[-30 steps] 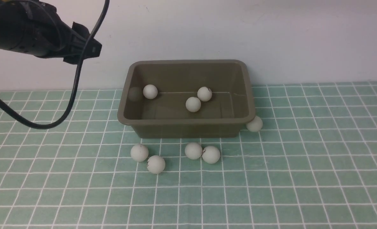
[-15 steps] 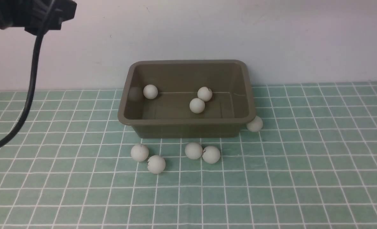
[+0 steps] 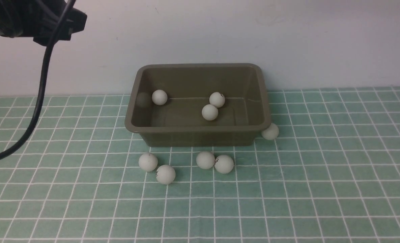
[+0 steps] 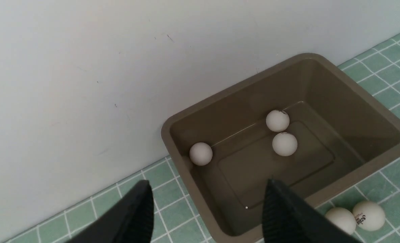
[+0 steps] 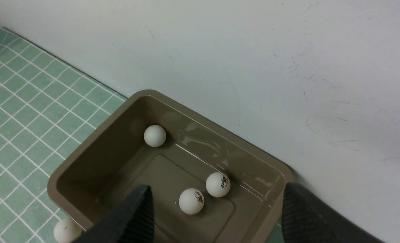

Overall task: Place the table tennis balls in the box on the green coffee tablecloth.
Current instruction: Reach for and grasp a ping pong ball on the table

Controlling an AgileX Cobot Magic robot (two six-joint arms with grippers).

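The box sits on the green coffee tablecloth, close to the wall. Three table tennis balls lie inside it. Four more lie just in front, and one sits by its front right corner. The left gripper and the right gripper are both wide open and hold nothing.

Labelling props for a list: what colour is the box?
Plain olive-brown all over; the box shows best in the front view.

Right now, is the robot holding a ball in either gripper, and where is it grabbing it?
Nothing is held. The left gripper and the right gripper are both open and empty.
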